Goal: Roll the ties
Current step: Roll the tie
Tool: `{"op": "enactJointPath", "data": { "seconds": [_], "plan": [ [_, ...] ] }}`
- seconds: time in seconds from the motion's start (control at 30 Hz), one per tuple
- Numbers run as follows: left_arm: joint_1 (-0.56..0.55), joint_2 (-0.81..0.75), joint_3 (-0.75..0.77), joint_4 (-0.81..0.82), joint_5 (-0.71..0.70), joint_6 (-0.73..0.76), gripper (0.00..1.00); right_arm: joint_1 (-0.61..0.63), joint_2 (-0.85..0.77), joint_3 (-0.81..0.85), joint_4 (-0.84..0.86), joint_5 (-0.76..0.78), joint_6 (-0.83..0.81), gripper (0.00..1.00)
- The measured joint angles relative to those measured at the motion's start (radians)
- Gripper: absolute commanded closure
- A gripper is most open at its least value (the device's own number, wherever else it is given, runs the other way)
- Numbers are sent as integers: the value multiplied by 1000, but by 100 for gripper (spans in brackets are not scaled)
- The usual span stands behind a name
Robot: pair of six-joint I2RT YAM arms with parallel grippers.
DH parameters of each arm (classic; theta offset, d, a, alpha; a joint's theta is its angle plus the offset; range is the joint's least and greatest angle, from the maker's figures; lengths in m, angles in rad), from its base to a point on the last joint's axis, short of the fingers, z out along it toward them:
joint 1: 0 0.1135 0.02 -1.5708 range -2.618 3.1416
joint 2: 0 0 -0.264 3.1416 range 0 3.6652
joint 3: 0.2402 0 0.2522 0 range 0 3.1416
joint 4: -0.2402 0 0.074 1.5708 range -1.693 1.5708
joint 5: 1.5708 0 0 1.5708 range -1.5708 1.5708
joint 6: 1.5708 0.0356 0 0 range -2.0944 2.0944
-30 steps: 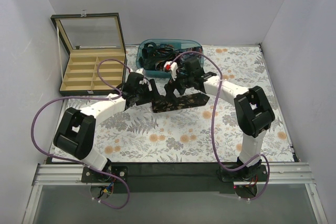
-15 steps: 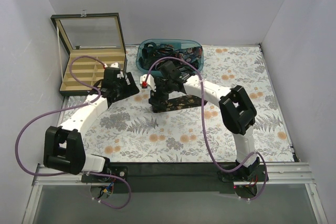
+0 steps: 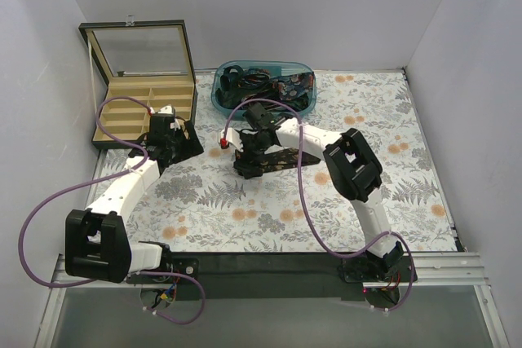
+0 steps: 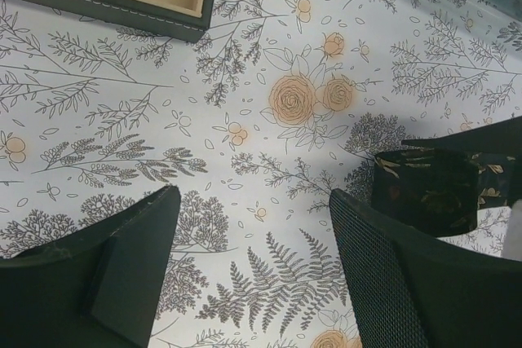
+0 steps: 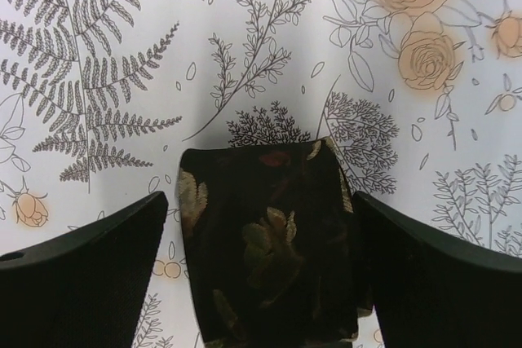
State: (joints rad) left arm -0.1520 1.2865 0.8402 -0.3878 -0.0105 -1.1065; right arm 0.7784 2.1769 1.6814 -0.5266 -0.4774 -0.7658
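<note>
One dark tie (image 3: 281,159) with gold leaf patterning lies flat on the floral cloth, running from centre toward the right. Its left end looks folded or rolled over, and shows in the right wrist view (image 5: 269,234) and at the right edge of the left wrist view (image 4: 424,189). My right gripper (image 3: 247,151) is open just above this end, with a finger on each side of it (image 5: 259,201). My left gripper (image 3: 171,138) is open and empty (image 4: 253,197), over bare cloth to the left of the tie and apart from it. More ties lie in the teal bin (image 3: 263,87).
An open compartment box (image 3: 143,107) with a glass lid stands at the back left; its dark corner shows in the left wrist view (image 4: 122,2). The teal bin sits at the back centre. Purple cables loop from both arms. Grey walls close in the table.
My left gripper has drawn back to the left, away from the tie and toward the box. My right gripper has moved left along the tie to its left end.
</note>
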Motion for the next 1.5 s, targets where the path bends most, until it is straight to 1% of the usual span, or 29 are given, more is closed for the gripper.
{"op": "enactJointPath", "data": {
  "seconds": [0.07, 0.1, 0.17, 0.3, 0.37, 0.43, 0.47, 0.5, 0.7, 0.77, 0.87, 0.9, 0.97, 1.0, 1.1, 1.5],
  "plan": [
    [2, 0, 0, 0, 0, 4, 32, 0, 11, 0, 0, 2, -2, 21],
    [3, 0, 0, 0, 0, 5, 32, 0, 18, 0, -1, 3, -3, 26],
    [6, 0, 0, 0, 1, 8, 32, 0, 26, 1, 2, 7, -8, 33],
    [11, 0, 0, 0, 19, 10, 32, 6, 26, 1, 0, 19, -16, 52],
    [13, 0, 0, 0, 27, 10, 32, 10, 26, 1, 0, 26, -16, 52],
    [13, 0, 0, 0, 35, 10, 32, 14, 26, 1, 1, 31, -15, 60],
    [14, 0, 0, 0, 38, 11, 32, 16, 26, 0, 2, 30, -13, 67],
    [14, 0, 0, 0, 40, 11, 32, 17, 26, -2, 2, 30, -13, 69],
    [14, 0, 0, 0, 55, 11, 32, 21, 15, -18, 7, 31, 1, 70],
    [14, 1, 0, 0, 61, 11, 32, 22, 8, -28, 6, 30, 3, 67],
    [14, 2, 0, 0, 75, 13, 32, 23, -2, -40, 5, 28, 7, 59],
    [15, 2, 0, 1, 82, 14, 32, 24, -6, -44, 1, 26, 10, 50],
    [16, 2, -1, 5, 101, 18, 32, 24, -13, -51, -3, 20, 18, 41],
    [17, 2, -2, 7, 111, 21, 32, 25, -17, -54, -3, 16, 23, 35],
    [18, 6, -10, 17, 138, 27, 32, 27, -31, -57, -8, 0, 31, 30],
    [18, 17, -15, 24, 167, 37, 32, 40, -45, -47, -12, -64, 37, 28]
  ]
}}
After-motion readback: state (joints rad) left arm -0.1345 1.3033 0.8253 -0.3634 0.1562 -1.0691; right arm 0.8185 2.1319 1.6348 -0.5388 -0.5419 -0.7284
